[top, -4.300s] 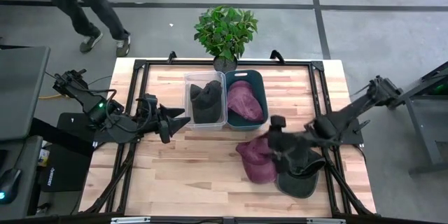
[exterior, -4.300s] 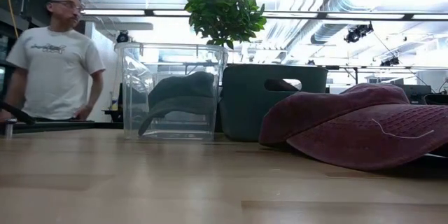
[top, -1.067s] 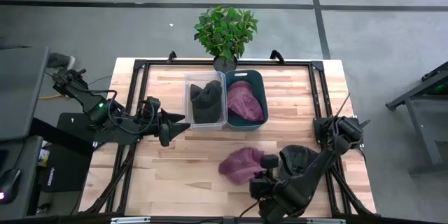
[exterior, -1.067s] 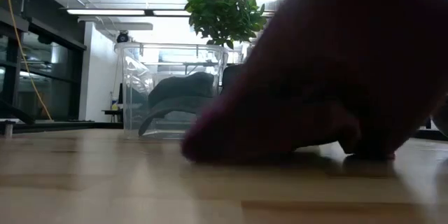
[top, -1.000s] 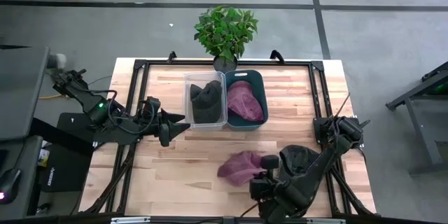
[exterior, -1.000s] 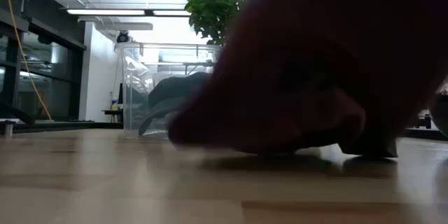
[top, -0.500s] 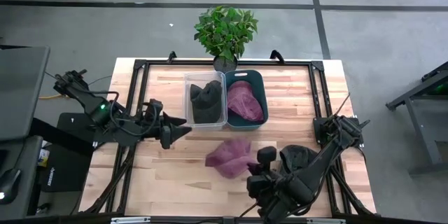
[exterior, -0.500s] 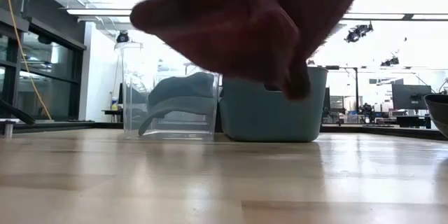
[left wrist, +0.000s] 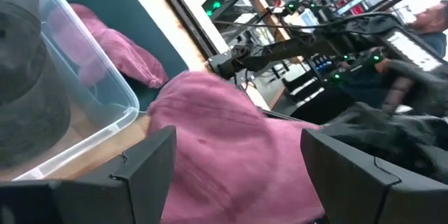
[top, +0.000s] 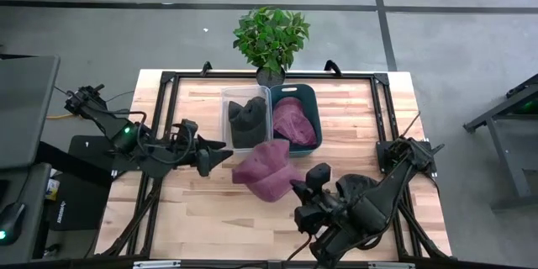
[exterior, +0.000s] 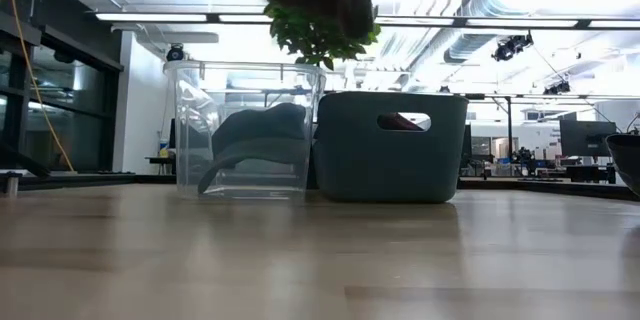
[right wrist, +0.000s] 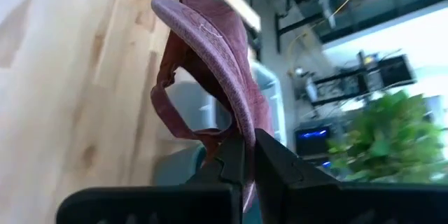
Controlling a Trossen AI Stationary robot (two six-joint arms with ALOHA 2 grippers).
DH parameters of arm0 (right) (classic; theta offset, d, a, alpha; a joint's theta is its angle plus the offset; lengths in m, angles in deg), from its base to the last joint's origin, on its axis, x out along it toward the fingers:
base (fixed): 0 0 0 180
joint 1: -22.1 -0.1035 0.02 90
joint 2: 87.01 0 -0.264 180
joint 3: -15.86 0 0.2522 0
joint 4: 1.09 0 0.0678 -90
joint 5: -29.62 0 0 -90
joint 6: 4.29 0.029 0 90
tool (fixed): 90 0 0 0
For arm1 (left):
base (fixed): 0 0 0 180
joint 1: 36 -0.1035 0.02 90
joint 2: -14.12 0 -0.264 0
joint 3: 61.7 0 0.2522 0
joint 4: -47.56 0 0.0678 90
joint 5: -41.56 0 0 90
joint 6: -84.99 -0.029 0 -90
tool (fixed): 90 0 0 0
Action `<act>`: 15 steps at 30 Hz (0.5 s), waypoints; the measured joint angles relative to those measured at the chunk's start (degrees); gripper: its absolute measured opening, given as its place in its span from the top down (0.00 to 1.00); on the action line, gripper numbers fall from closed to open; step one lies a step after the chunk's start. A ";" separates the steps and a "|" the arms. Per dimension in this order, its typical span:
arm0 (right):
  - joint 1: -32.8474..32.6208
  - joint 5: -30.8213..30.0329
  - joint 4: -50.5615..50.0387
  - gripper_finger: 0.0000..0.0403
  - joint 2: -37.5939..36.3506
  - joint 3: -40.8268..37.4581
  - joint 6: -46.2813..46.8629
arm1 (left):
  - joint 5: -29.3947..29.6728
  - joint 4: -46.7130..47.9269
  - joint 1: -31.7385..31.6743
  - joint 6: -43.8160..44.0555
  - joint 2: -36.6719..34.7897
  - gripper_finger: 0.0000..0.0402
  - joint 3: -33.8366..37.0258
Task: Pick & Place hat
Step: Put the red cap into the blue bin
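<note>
Gripping maroon hat point(top: 264, 168): right end effector point(top: 296, 187), clenched, hat aloft over worktop point(top: 210, 210) near clear bin point(top: 246, 118) and teal bin point(top: 295, 118). Left end effector point(top: 217, 150): spread, empty, beside hat.

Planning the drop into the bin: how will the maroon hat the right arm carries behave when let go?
The maroon hat is probably soft, though in the right wrist view its strap and crown stand out beyond the right gripper's shut fingers. Its brim holds a curve, so likely semi-stiff. It looks light and may land crumpled in the teal bin.
</note>
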 joint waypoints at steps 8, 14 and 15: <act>0.28 -4.25 0.87 0.98 -0.02 3.51 -11.78 | -16.41 -1.89 -11.12 -1.15 0.02 0.28 0.00; 0.24 -7.78 1.11 0.98 -0.02 3.55 -18.28 | -30.62 -2.79 -20.64 1.61 0.02 0.28 0.00; 0.24 -7.78 1.13 0.98 -0.02 3.55 -18.42 | -31.95 -2.80 -21.94 2.09 0.02 0.28 0.00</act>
